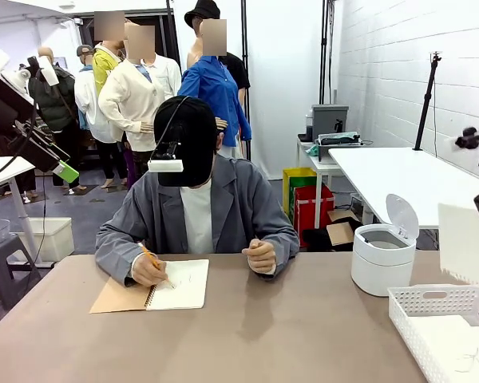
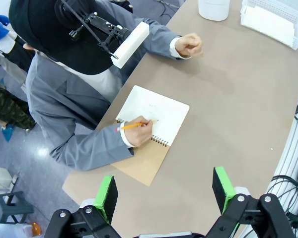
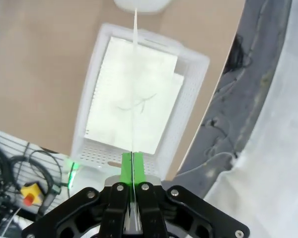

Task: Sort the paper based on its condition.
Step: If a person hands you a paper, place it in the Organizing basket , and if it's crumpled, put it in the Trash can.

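Paper (image 1: 465, 243), three smooth sheets: past left gripper (image 2: 164, 176), jaws wide and empty above counter (image 1: 303, 335) with one open notebook (image 1: 180, 286), one sheet hanging long-axis-sideways from right gripper (image 3: 133, 161), jaws clamped on it, two stacked sheets (image 3: 114, 94) flat, lengthwise, in one white basket (image 3: 193, 57).

Notebook (image 1: 184, 283), bin (image 1: 381, 267), basket (image 1: 419, 307) on table (image 1: 303, 335)

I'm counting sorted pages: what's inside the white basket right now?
The basket holds smooth white sheets lying flat, the top one faintly scribbled. At least two show; any beneath are covered. The right fingers pinch a loose sheet above it.
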Robot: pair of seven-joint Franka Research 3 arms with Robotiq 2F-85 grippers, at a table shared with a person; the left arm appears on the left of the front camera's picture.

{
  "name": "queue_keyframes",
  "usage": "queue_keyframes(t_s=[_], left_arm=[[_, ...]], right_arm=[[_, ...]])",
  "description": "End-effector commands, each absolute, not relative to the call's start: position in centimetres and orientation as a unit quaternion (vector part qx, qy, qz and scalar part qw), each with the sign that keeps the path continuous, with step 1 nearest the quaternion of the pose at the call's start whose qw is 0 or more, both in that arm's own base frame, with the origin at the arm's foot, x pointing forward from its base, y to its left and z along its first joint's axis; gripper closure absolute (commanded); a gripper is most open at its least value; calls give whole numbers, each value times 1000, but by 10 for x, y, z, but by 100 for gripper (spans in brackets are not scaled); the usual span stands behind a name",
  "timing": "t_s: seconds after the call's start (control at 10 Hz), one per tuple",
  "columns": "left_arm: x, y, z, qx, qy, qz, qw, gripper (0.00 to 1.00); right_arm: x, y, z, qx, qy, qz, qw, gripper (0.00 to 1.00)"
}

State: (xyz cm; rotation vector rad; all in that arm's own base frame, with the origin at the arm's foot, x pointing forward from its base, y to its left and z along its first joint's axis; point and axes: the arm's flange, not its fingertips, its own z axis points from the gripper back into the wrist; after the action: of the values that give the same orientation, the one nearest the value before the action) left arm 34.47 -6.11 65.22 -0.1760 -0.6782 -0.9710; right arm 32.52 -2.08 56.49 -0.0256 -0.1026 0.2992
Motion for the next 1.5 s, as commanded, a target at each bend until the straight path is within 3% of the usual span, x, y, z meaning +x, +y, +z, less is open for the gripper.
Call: queue_keyframes(t_s=[0.0,0.3,0.4,0.5,0.8,1.0,1.4], left_arm=[[344,-60,652,-84,-319,-457,826,0],[344,-60,652,-84,-319,-457,826,0],[344,-60,652,-84,-319,-457,826,0],[344,-60,652,-84,-319,-457,826,0],[344,-60,652,-84,-319,-457,826,0],[344,-60,652,-84,-319,-457,826,0],[344,-60,652,-84,-319,-457,826,0]], right_arm=[[303,-17,546,-13,-62,109,992,100],[303,-9,527,22,-55,74,996,100],[309,-7,546,48,-53,89,993,100],[296,-15,531,9,-43,90,995,100],[298,-13,535,21,-46,88,995,100],[317,-15,509,80,-65,57,993,100],[330,-13,469,91,-42,36,994,100]])
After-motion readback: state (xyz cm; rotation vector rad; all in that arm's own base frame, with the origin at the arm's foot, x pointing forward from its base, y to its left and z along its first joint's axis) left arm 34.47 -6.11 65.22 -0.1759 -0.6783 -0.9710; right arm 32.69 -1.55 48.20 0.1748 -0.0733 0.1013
